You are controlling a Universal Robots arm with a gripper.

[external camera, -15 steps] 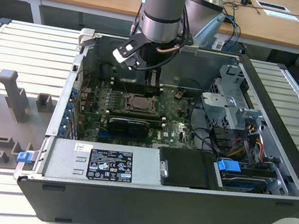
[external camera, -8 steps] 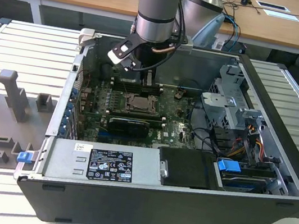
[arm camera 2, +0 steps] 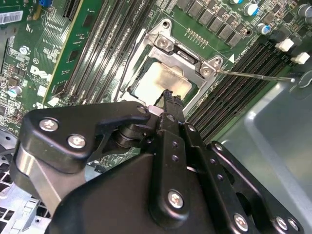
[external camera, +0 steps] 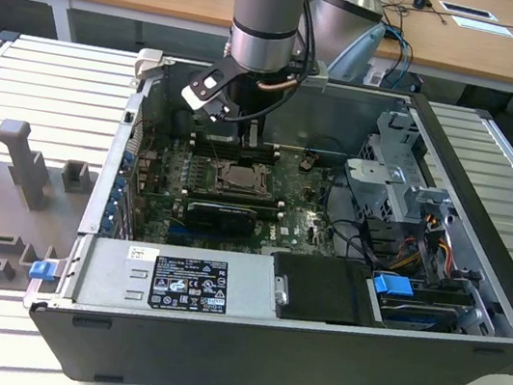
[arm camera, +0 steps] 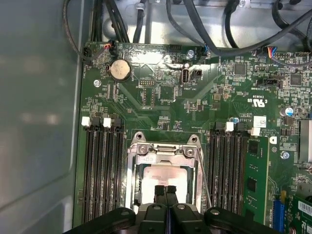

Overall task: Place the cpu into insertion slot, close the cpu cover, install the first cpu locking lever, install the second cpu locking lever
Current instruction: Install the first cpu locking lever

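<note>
CPU: small square chip with pale silver metal top [arm camera: 148, 178]; lies flat, top upward, in the square dark-rimmed insertion slot [external camera: 236, 181]; square, so no long axis; edges run parallel to the memory slots
CPU cover: thin grey metal plate with square cut-out [arm camera: 165, 157]; down around the chip
Tool: black two-finger gripper [arm camera: 165, 189]; fingers pressed together; tips at chip's top, contact unclear
Count: two banks of black memory slots [arm camera: 100, 170], one each side; one round coin battery [arm camera: 120, 69]
Labels: one black-and-white printed sticker [external camera: 188, 284] on grey power supply box [external camera: 107, 271]
</note>
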